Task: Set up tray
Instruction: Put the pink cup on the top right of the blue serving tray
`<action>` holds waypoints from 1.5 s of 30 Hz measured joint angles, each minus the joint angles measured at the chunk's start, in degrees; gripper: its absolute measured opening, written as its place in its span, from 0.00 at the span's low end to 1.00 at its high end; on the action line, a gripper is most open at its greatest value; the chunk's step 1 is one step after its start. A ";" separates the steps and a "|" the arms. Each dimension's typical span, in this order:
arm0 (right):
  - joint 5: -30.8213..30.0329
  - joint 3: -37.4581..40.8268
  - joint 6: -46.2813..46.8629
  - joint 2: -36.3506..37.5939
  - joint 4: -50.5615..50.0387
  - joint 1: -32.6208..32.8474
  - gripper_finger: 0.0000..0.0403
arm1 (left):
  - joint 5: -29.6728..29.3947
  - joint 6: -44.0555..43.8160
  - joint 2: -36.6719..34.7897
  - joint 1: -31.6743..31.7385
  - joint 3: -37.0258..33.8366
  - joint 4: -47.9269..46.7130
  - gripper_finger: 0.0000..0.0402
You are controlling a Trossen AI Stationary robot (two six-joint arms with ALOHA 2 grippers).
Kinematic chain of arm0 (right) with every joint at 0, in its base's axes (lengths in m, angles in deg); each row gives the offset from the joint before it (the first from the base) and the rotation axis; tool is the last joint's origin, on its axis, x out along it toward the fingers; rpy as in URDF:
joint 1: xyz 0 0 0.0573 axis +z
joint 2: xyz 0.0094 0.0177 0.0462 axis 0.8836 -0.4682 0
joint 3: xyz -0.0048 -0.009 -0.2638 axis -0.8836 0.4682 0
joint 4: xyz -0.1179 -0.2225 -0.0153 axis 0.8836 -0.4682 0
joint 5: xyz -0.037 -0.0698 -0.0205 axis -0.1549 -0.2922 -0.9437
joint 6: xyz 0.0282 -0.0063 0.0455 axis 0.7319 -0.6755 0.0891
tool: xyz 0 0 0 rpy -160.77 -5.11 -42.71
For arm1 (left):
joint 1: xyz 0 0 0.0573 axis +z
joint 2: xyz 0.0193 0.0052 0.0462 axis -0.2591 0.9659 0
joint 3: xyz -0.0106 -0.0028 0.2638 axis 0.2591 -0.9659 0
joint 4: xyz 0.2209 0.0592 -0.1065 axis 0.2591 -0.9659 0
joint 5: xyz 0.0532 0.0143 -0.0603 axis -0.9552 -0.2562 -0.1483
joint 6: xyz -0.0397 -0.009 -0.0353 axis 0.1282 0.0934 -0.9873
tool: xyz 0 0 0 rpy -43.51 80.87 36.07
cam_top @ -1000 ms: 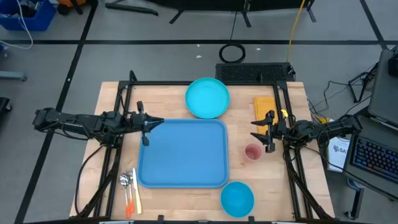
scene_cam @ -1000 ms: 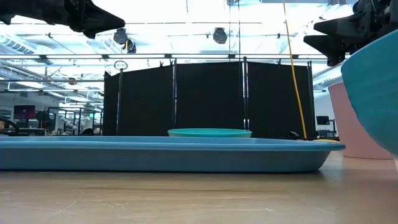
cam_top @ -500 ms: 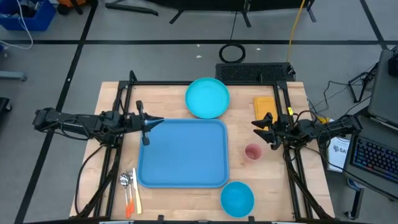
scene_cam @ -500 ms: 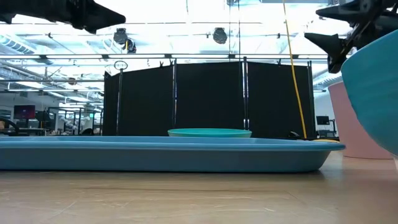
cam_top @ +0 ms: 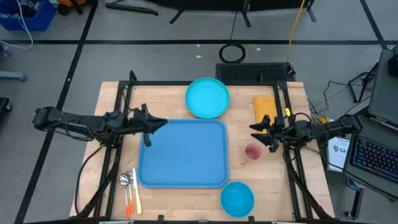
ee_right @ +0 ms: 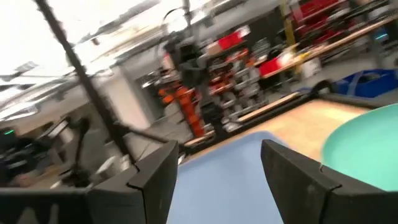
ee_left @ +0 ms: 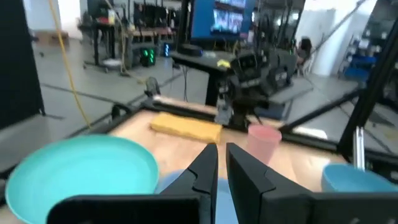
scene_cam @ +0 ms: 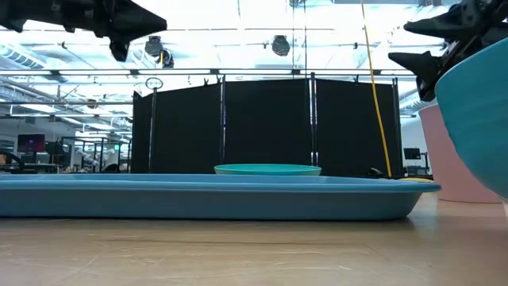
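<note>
From above, the tray (cam_top: 182, 153) lies flat at the middle of the desk (cam_top: 112, 99), where it lay a second ago. At the tray's left edge the left gripper (cam_top: 149, 127) has edged slightly toward the tray, its fingers almost pressed together, holding nothing. Right of the tray, the right gripper (cam_top: 260, 134) has stayed between the pink cup (cam_top: 252, 152) and the yellow sponge (cam_top: 263, 107), fingers spread. At desk height, the tray's rim (scene_cam: 214, 191) spans the width. Past the left wrist's near-closed fingers (ee_left: 202, 174), the tray is barely visible. Between the right wrist's spread fingers (ee_right: 158, 177), the tray (ee_right: 242, 180) fills the middle.
</note>
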 joint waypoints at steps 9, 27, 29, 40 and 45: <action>5.37 0.00 -0.49 -3.55 2.75 1.09 0.55 | 2.95 -1.95 11.85 0.00 0.00 0.76 0.09; 0.94 -23.64 -8.74 -31.46 -12.56 6.81 0.55 | 0.48 9.81 14.02 1.38 -0.02 3.84 0.09; 0.82 -29.04 -5.59 -35.61 -21.00 7.89 0.55 | 0.66 10.16 13.02 1.40 -0.02 4.02 0.09; 0.76 -61.57 10.06 -54.47 -62.90 12.95 0.52 | 0.81 8.02 11.35 1.40 -0.02 1.75 0.09; 4.66 -64.85 20.73 -59.20 -74.04 15.17 0.48 | 0.83 7.91 11.35 1.40 -0.02 0.10 0.09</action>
